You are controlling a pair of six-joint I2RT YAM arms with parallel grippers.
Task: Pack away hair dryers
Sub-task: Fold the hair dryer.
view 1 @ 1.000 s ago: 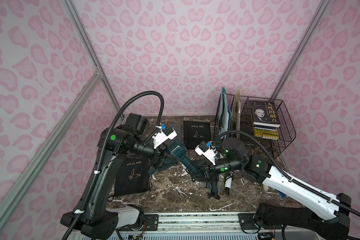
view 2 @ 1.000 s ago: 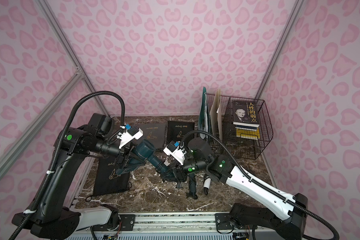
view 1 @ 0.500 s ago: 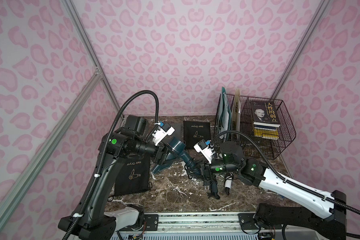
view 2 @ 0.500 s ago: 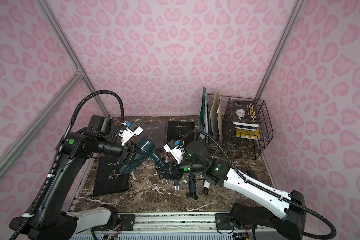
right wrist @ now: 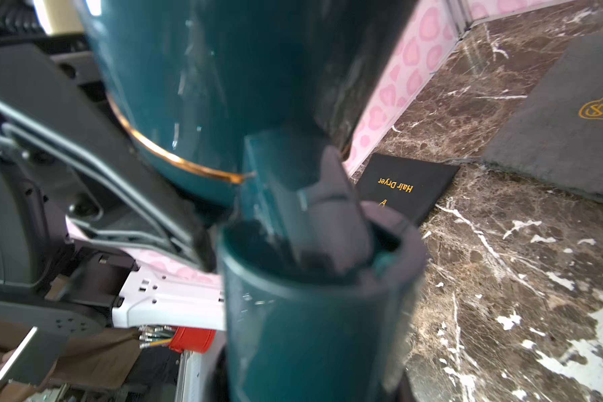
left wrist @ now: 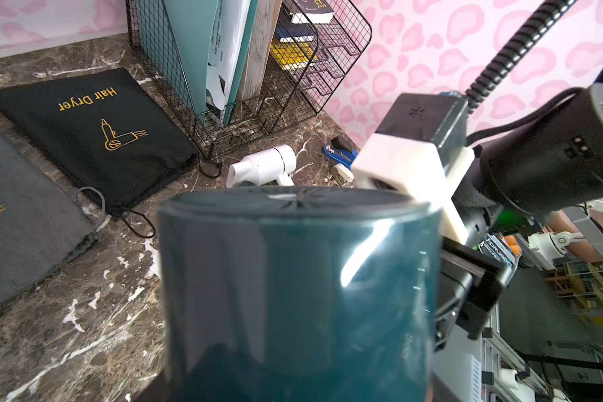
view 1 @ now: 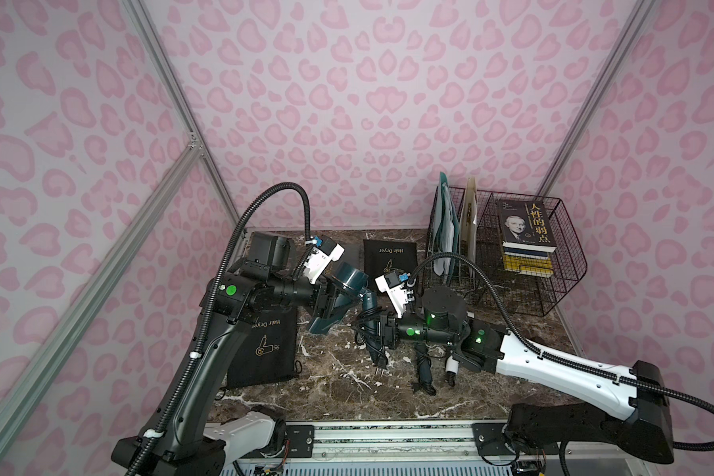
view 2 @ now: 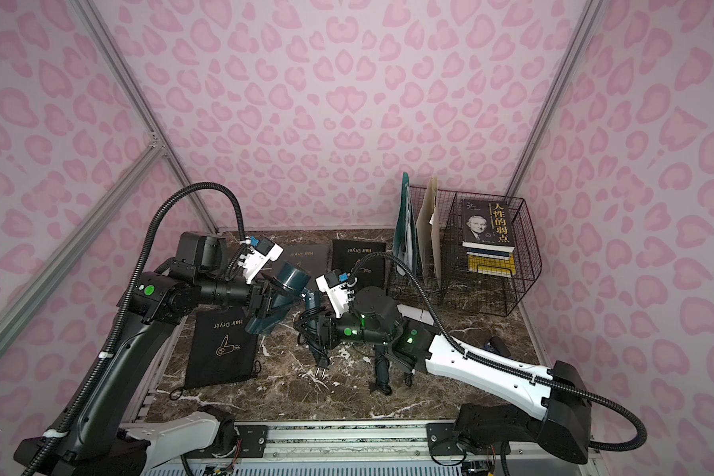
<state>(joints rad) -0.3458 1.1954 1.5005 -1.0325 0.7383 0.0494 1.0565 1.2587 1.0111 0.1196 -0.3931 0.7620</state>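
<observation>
A dark teal hair dryer (view 1: 343,296) (view 2: 282,294) hangs above the marble table (view 1: 339,387) between my two arms. My left gripper (view 1: 330,301) (view 2: 266,303) is shut on its barrel (left wrist: 293,278), which hides the fingers in the left wrist view. My right gripper (view 1: 378,329) (view 2: 320,329) is shut on its cord-wrapped handle (right wrist: 310,330), and the plug (view 1: 380,369) dangles below. A second dark dryer (view 1: 423,366) lies on the table under my right arm. A white dryer (left wrist: 261,167) (view 2: 415,314) lies by the wire rack, partly hidden in the top views.
A black "Hair Dryer" pouch (view 1: 264,346) lies at the left, another (view 1: 389,257) at the back, and a grey one (left wrist: 21,209) beside that. A wire rack (view 1: 553,288) with folders and books fills the back right corner. A blue stapler (left wrist: 340,153) lies near it.
The teal dryer has swung more upright and shifted slightly back and left with both arms. My right arm has reached further left and its jaws have narrowed on the handle.
</observation>
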